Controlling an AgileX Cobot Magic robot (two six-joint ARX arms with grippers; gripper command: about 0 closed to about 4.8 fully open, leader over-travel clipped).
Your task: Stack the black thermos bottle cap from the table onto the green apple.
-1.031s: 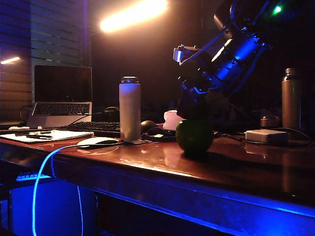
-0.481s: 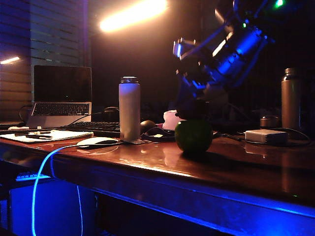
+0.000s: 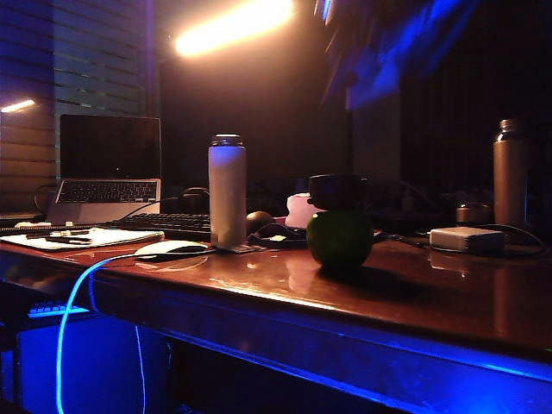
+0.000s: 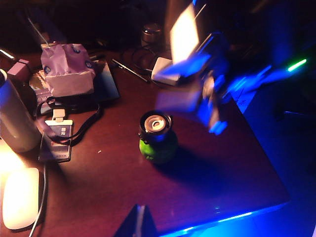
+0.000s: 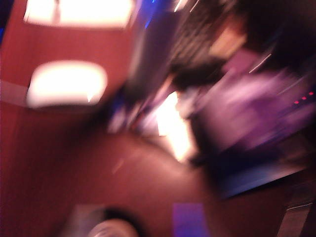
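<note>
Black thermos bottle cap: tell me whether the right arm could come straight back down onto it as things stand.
Probably yes. The black thermos bottle cap sits on the green apple with open air above. The right gripper, blurred, is up and off to one side of it; nothing stands between. The left gripper is high, well clear.

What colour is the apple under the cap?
Green; the apple under the cap shows it best in the left wrist view.

The right arm (image 3: 388, 52) is a blue motion-blurred streak high in the exterior view, its right gripper (image 4: 205, 101) too smeared to read, while the left gripper (image 4: 138, 224) shows only a dark tip.
</note>
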